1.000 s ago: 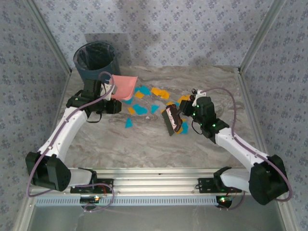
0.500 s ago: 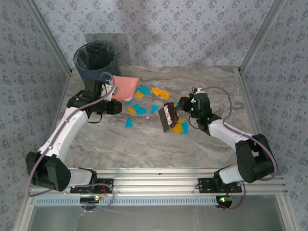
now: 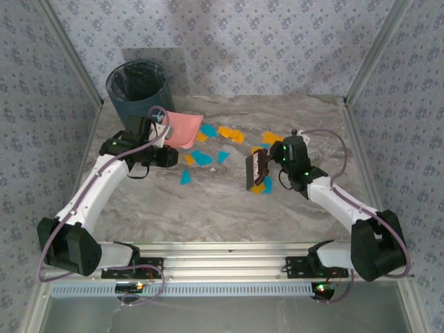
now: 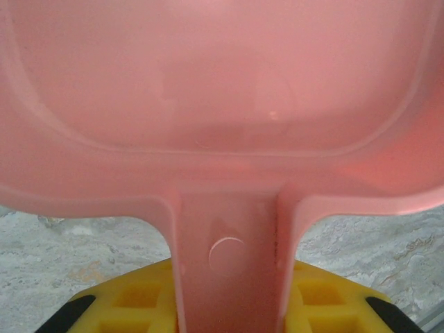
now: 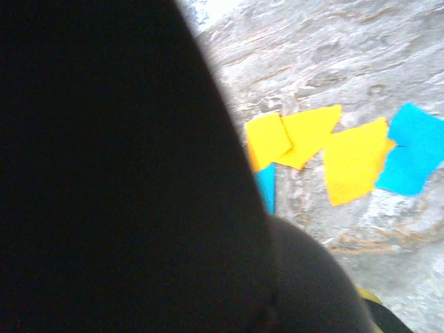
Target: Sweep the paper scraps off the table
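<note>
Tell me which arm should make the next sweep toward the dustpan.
Right. The right end effector grips the brush beside the paper scraps, which mostly lie between it and the pink dustpan; the left end effector is busy holding the dustpan handle.

From my station I see walls [image 3: 277, 41] papered pale blue-grey with a small floral print on three sides; slanted aluminium posts [image 3: 371, 59] mark the far corners; ribbed aluminium rails [image 3: 222, 253] run along the near edge of the marbled surface [image 3: 208, 208]; the light is soft and even, with a faint shadow [image 3: 149, 59] on the back wall.
</note>
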